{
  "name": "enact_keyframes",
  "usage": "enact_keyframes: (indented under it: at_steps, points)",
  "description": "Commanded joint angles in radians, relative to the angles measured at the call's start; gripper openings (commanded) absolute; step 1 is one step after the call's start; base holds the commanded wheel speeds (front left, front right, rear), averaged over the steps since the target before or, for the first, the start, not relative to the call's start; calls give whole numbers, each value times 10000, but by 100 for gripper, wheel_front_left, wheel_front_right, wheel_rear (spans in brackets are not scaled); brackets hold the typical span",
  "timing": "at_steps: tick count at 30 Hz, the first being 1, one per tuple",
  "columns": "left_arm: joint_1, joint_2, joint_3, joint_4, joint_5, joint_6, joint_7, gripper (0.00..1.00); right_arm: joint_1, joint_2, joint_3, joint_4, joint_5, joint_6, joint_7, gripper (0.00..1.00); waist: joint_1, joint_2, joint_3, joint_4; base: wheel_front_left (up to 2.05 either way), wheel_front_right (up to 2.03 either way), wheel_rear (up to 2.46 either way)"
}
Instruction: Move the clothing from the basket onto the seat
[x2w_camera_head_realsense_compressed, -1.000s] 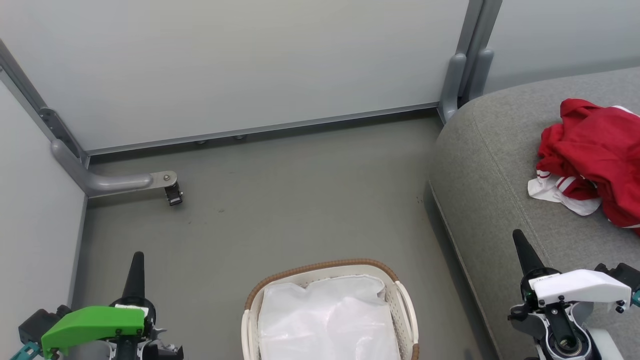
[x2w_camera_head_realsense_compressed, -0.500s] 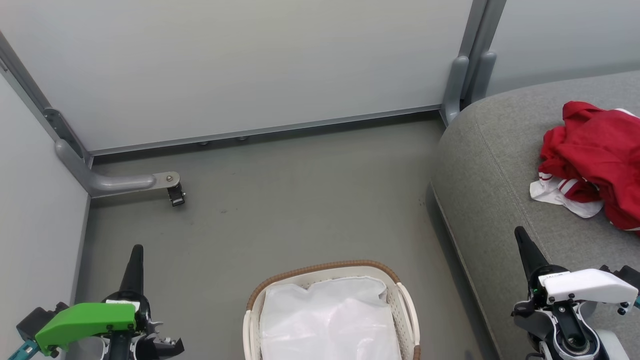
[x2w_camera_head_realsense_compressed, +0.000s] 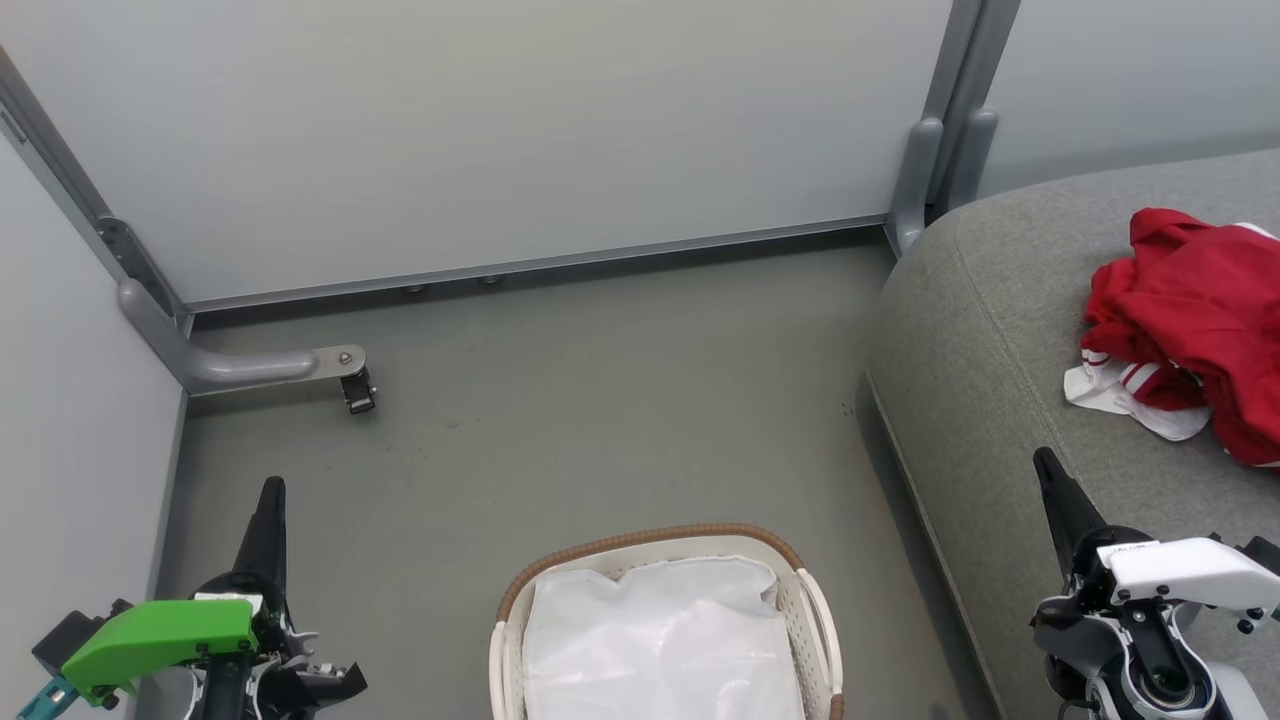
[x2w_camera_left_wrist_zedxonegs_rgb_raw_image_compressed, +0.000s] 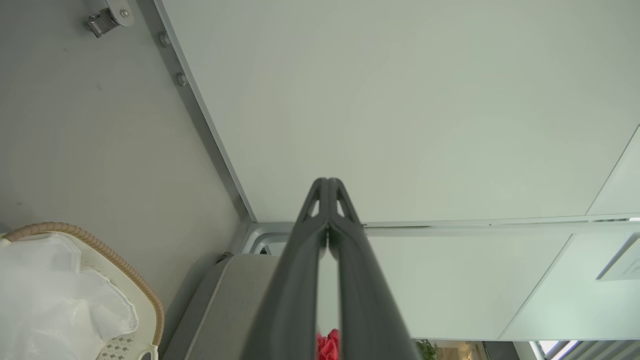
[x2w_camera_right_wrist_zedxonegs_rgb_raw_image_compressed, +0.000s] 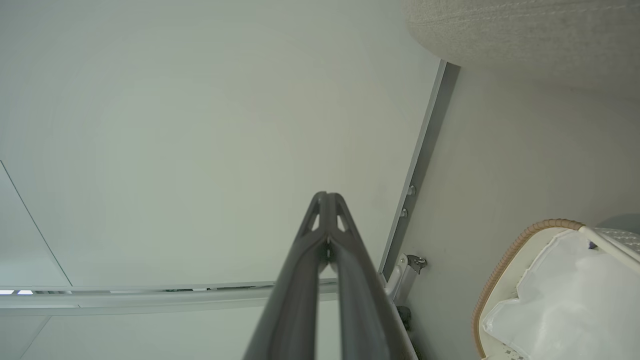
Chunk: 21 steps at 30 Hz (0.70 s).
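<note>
red clothing (x2w_camera_head_realsense_compressed: 1195, 320) on seat (x2w_camera_head_realsense_compressed: 1000, 350); left gripper (x2w_camera_left_wrist_zedxonegs_rgb_raw_image_compressed: 328, 186), right gripper (x2w_camera_right_wrist_zedxonegs_rgb_raw_image_compressed: 327, 199) pressed together, seemingly empty.

The floor (x2w_camera_head_realsense_compressed: 600, 400) is flat and grey. Pale wall panels (x2w_camera_head_realsense_compressed: 500, 130) with metal edges stand around it. A grey metal foot (x2w_camera_head_realsense_compressed: 250, 365) with a little wheel (x2w_camera_head_realsense_compressed: 358, 392) sticks out at the left.

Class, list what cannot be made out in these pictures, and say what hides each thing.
Head view: the clothing on the seat is cut off by the right edge.
Head view: the basket runs past the bottom edge; the white liner hides its floor.
Left wrist view: the left hand covers all but a red sliver of clothing.
</note>
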Motion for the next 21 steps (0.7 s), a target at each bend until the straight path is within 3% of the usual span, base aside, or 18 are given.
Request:
enact_keyframes:
  at_steps: [1, 11, 21]
  points:
    - [-242, 67, 52, -68, -213, -69, 64, 0, 149, -58, -47, -86, 184, -2, 56, 0, 0, 58, -6, 7, 0, 0, 0]
    - [-260, 73, 91, -125, -852, -98, 240, 0, 184, -63, -123, -183, 846, -2, 226, 0, 0, 63, -45, 57, 0, 0, 0]
    - [-251, 71, 86, -114, -809, -91, 233, 0, 173, -63, -115, -174, 807, -2, 222, 0, 0, 63, -46, 57, 0, 0, 0]
